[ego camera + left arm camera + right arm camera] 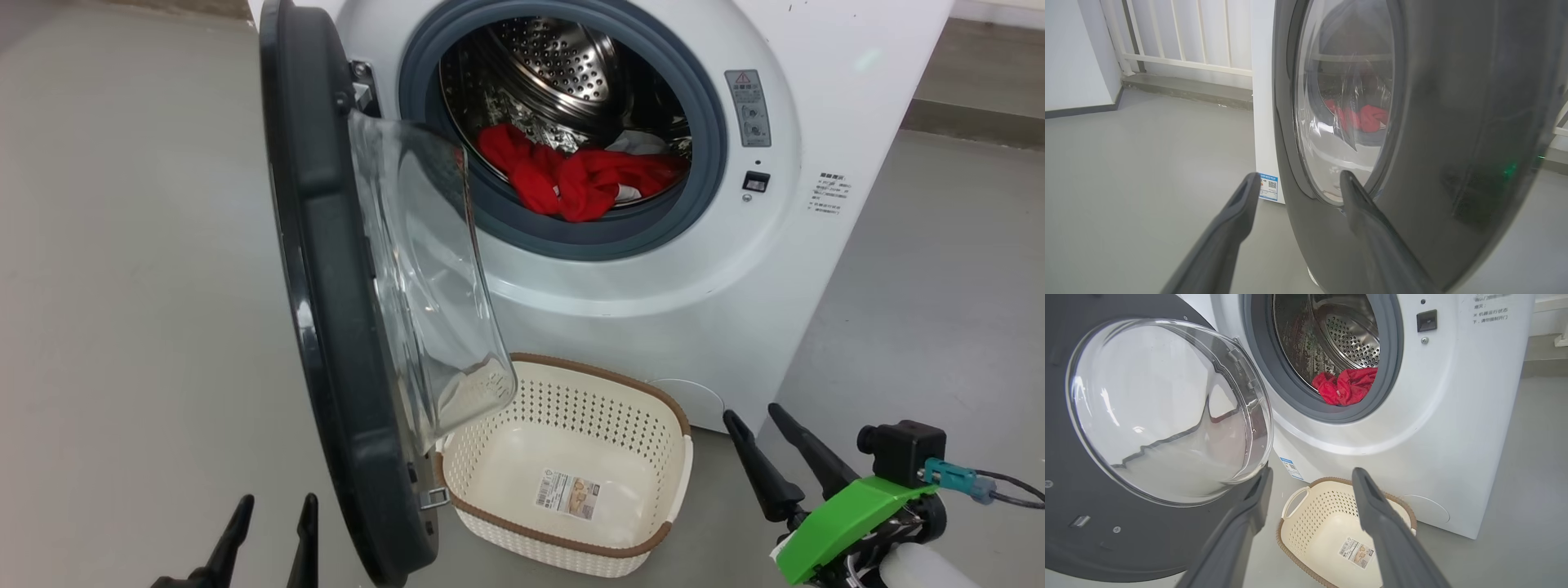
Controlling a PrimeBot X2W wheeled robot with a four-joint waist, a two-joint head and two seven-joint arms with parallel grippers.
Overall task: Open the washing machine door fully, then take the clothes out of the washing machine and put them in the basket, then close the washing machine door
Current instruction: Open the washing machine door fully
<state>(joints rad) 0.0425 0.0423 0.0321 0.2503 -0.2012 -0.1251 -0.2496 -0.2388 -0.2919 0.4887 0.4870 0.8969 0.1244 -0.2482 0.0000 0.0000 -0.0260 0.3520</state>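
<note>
The left gripper (273, 531) and right gripper (753, 418) sit nearest, both spread apart and empty. The left one is near the outer face of the washing machine door (326, 269), which stands open. The basket (604, 377) sits empty on the floor (122, 327), just beside the door. Behind it, red clothes (584, 180) lie in the washing machine (653, 302).

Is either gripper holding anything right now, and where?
Nothing is held: left gripper and right gripper are both open and empty; the clothes lie in the washing machine.
</note>
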